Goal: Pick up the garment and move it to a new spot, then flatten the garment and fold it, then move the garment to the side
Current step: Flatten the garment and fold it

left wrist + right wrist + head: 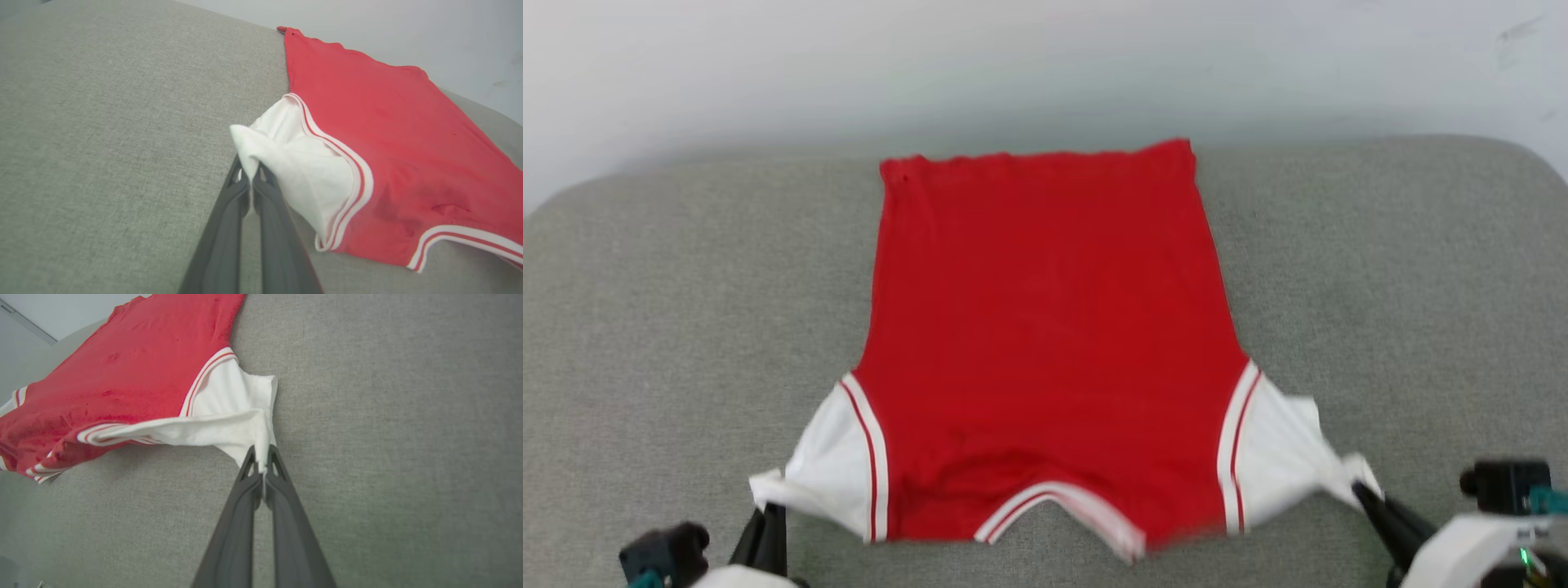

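A grey woven fabric surface (pixel 645 327) stretches before a pale wall (pixel 1013 65). At its middle lies the red jersey-style garment (pixel 1045 327), plain side up, with its hem toward the wall and its striped neckline nearest the robot. The left gripper (pixel 249 173) is pinched tight on the tip of the left white sleeve (pixel 286 159). The right gripper (pixel 261 459) is clamped on the right white sleeve (pixel 229 396). Both sleeves are drawn outward.

Head view looks down; wrist views sit low, close (sharing the garment (pixel 1045 327))
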